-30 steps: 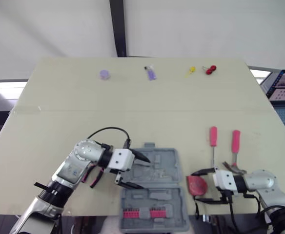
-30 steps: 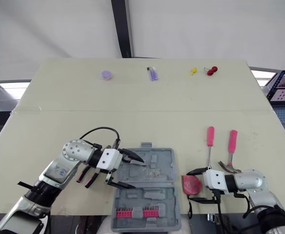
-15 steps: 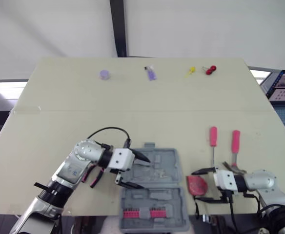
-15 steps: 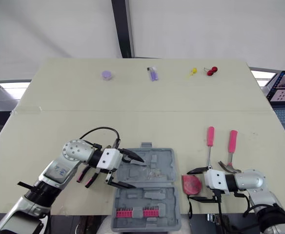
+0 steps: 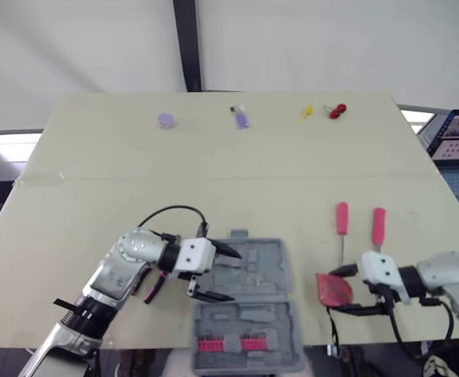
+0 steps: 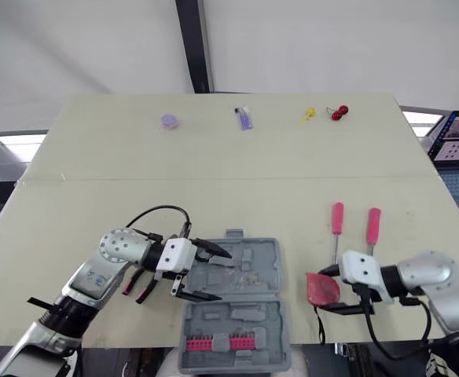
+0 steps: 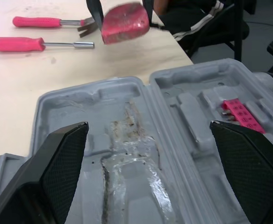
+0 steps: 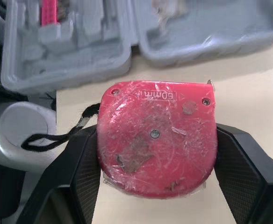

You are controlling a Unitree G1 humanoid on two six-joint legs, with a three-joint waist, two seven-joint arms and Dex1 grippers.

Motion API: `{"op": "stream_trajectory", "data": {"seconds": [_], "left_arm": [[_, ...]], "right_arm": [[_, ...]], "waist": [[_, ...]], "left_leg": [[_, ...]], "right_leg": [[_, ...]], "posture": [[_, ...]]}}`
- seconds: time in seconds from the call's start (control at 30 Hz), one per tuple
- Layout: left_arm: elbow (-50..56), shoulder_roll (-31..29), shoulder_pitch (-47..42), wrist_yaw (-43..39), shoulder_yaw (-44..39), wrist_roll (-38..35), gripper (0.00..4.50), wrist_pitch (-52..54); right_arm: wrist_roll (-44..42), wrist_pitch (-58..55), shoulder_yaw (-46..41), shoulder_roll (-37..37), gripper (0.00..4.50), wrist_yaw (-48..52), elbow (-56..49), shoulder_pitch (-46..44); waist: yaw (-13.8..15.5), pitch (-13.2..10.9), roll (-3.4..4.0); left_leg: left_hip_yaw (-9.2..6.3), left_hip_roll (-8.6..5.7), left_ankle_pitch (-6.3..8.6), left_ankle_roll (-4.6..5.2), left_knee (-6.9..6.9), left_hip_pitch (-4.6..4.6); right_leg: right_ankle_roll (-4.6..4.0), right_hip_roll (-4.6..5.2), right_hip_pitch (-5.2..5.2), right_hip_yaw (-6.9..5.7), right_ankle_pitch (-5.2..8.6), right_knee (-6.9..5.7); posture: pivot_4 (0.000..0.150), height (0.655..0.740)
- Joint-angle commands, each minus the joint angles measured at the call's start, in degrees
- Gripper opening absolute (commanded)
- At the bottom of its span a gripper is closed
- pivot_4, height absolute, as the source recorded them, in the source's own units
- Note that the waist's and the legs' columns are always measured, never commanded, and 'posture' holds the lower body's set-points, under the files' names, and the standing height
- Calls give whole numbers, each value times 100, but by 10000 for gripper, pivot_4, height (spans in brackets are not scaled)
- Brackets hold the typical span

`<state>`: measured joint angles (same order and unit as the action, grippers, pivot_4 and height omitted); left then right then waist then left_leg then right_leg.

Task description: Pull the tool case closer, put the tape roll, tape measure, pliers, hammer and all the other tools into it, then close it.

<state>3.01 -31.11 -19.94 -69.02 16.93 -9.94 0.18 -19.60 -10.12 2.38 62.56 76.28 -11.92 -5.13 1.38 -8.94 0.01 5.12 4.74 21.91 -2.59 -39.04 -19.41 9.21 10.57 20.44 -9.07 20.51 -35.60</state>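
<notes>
Tool case point(image 5: 265, 267): 1, grey. Tape measure point(image 5: 335, 290): 1, red. Pink-handled hammer point(image 5: 379, 224): 1. Pink-handled driver point(image 5: 342, 218): 1. Pink bit strips point(image 5: 210, 344) in case: 2. Far edge of desk point(image 5: 96, 196): 1 purple roll point(image 5: 166, 120), 1 small purple item point(image 5: 242, 118), 1 yellow item point(image 5: 306, 114), 1 red item point(image 5: 338, 110).

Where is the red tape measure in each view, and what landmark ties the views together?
Left eye view: tape measure in the right claw, right of the tool case.
Right eye view: tape measure in the same place.
Left wrist view: tape measure past the open case, between two black fingers.
Right wrist view: tape measure between that claw's fingers, case beyond.
Shared landmark: the grey tool case.
</notes>
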Motion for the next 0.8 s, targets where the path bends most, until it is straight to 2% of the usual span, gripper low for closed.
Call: {"op": "stream_trajectory", "data": {"seconds": [0.03,0.2,0.43,0.6,0.8], "left_arm": [[123,111,137,332,-401,-300,45000,-58],[285,164,645,721,-801,-477,45000,-72],[251,345,1291,1081,-1161,-646,45000,-416],[115,525,1336,1252,-1083,-514,45000,-621],[73,610,1280,1332,-979,-454,45000,-664]], "right_arm": [[231,-1167,245,282,29159,-313,-1207,-592],[974,-2790,1316,-68,29159,-893,-1866,-1985],[2344,-3917,3276,-1188,29159,-1261,-1629,-3602],[2970,-4013,3974,-1535,29159,-1356,-1244,-4037],[3494,-3848,4277,-1518,29159,-1261,-1014,-4097]], "waist": [[2,0,0],[-2,1,-3],[-52,0,1],[-58,1,0],[-154,1,0]], "left_leg": [[1,0,0,0,-1,-2],[-7,-1,1,0,-2,-13],[-11,-2,1,-1,0,-28],[-20,-3,1,-1,-5,-39],[-21,-3,1,-1,-4,-39]], "right_leg": [[0,1,1,1,0,1],[0,2,4,-1,0,2],[0,1,22,-3,0,-6],[0,1,22,-7,0,-5],[0,1,23,-10,0,-5]], "posture": [[1500,7400],[1500,7400],[1500,7400],[1500,7400],[1500,7400]]}}
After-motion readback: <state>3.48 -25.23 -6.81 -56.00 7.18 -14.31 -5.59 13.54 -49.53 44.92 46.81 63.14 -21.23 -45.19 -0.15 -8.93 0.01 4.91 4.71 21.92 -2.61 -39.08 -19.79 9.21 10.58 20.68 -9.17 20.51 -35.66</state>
